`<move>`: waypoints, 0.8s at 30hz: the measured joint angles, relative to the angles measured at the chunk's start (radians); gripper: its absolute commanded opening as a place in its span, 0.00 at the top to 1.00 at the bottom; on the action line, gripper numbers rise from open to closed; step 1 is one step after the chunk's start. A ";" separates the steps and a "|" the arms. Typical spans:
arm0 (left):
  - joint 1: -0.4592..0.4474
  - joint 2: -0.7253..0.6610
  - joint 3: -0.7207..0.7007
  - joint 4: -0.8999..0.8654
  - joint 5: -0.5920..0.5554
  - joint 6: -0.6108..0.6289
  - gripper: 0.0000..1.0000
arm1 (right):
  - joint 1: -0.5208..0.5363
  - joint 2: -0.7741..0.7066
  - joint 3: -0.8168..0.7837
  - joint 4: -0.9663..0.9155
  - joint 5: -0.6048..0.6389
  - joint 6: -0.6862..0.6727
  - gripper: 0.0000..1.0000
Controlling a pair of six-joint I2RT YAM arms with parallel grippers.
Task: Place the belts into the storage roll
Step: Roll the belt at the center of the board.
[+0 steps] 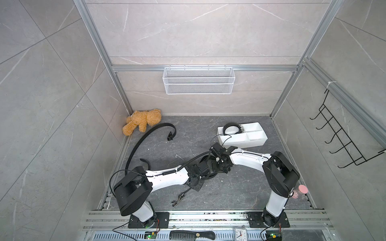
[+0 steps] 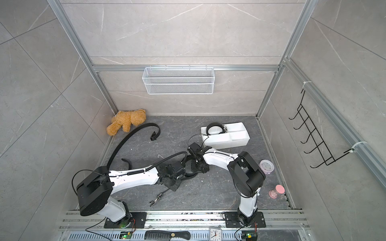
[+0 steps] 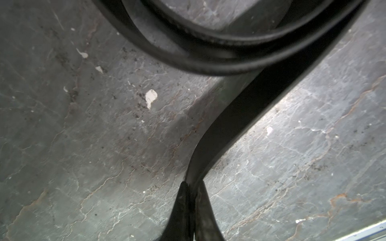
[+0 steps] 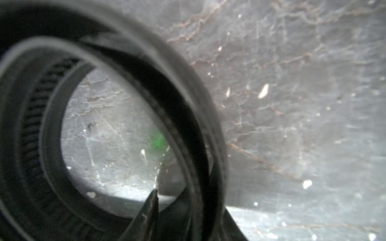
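While a loose belt (image 1: 146, 137) lay uncoiled by the tabletop's left edge, the left gripper (image 3: 193, 185) had its fingers (image 3: 181, 200) clamped on the tail of a coiled belt (image 3: 208, 60) mid-tabletop. The right gripper (image 1: 221, 165) reached into that coil, its grip impossible to tell. Near the far right corner, the storage roll (image 1: 250, 144) held one rolled belt (image 1: 230, 129); two apparently were left to stow.

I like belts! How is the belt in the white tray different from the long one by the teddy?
The tray belt is coiled into a ring; the teddy belt stretches in a long curve. The tray belt sits inside the tray; the teddy belt lies on the floor. Both are black.
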 measured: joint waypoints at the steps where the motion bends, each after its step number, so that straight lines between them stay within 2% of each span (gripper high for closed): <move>1: 0.000 0.000 0.000 -0.003 0.003 0.005 1.00 | 0.000 0.000 0.000 -0.003 0.003 -0.002 0.60; 5: 0.001 0.002 0.005 -0.023 0.003 0.026 1.00 | 0.002 -0.004 -0.009 -0.006 0.021 -0.009 0.66; 9: 0.042 0.003 0.016 -0.026 0.010 0.045 1.00 | 0.002 -0.018 -0.034 -0.006 0.041 -0.013 0.71; 13: 0.078 0.006 0.045 -0.035 0.018 0.074 1.00 | 0.003 -0.021 -0.036 -0.008 0.049 -0.013 0.72; 15: 0.084 0.013 0.068 -0.052 0.018 0.093 1.00 | 0.003 -0.021 -0.035 -0.011 0.051 -0.017 0.71; 19: 0.102 0.054 0.135 -0.110 0.005 0.137 1.00 | 0.004 -0.015 -0.021 -0.040 0.065 -0.032 0.63; 24: 0.133 0.130 0.211 -0.147 -0.042 0.192 1.00 | 0.003 -0.001 -0.001 -0.079 0.081 -0.034 0.60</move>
